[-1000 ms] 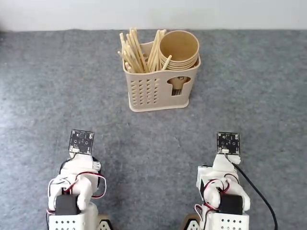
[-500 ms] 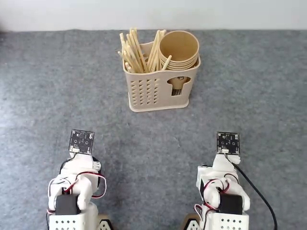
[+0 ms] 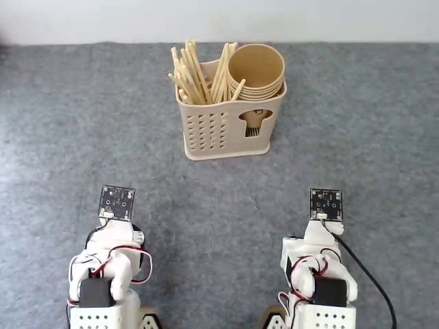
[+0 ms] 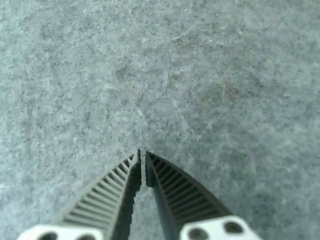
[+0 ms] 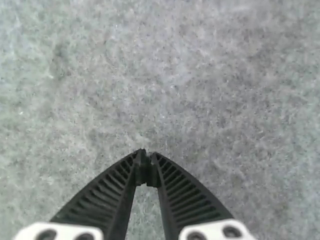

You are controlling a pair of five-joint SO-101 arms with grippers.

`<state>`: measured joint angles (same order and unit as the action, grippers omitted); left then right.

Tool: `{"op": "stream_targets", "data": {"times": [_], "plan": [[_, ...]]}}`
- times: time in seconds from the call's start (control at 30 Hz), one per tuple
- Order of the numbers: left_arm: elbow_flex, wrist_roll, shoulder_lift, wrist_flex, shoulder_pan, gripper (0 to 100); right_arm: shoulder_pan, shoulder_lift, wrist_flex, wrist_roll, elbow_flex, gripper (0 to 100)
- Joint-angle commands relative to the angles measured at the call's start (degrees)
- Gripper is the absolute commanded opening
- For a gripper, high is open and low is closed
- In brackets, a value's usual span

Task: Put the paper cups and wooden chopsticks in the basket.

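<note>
We see the left gripper [image 4: 143, 156] near the camera, its ribbed jaws closed tip to tip and holding nothing. Directly under and ahead of those jaws lies grey carpet [image 4: 160, 75].

The right gripper [image 5: 145, 156] looks the same. Its black jaws are pressed together at the tips with nothing between them, and carpet lies below and beyond them.

From the high view, we find the two arms folded back at the near edge of the carpet, side by side and well apart. One arm [image 3: 110, 271] carries red wires. The other arm [image 3: 319, 274] has a black cable [image 3: 370, 277] trailing from it toward the near edge. Each arm shows a small dark board at its front end. Both boards face the bare carpet that the closed jaws point toward.

Well ahead of both sets of jaws, and roughly between their two lines, we see the basket [image 3: 219, 130] standing upright on the carpet near its far edge. It touches neither arm.

The chopsticks [image 3: 195, 75] stand in the basket compartment on the red-wired arm's side. They are bunched and leaning, with their ends above the rim. The cups [image 3: 256, 68] sit nested in one stack, mouths up, in the compartment on the cabled arm's side. Every cup and chopstick we can see is inside the basket, far from either set of jaws.

Beyond the basket, a pale wall [image 3: 219, 20] meets the carpet's far edge.
</note>
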<state>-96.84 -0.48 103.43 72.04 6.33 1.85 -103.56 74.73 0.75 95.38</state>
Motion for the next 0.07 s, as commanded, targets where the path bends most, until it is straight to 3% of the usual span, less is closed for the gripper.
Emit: {"op": "stream_targets", "data": {"times": [0.0,0.03], "plan": [[0.3,-0.6,0.7,0.2,0.3,1,-0.3,-0.3,0.2,-0.5,1.1,0.9],[0.3,-0.6,0.7,0.2,0.3,1,-0.3,-0.3,0.2,-0.5,1.1,0.9]]}}
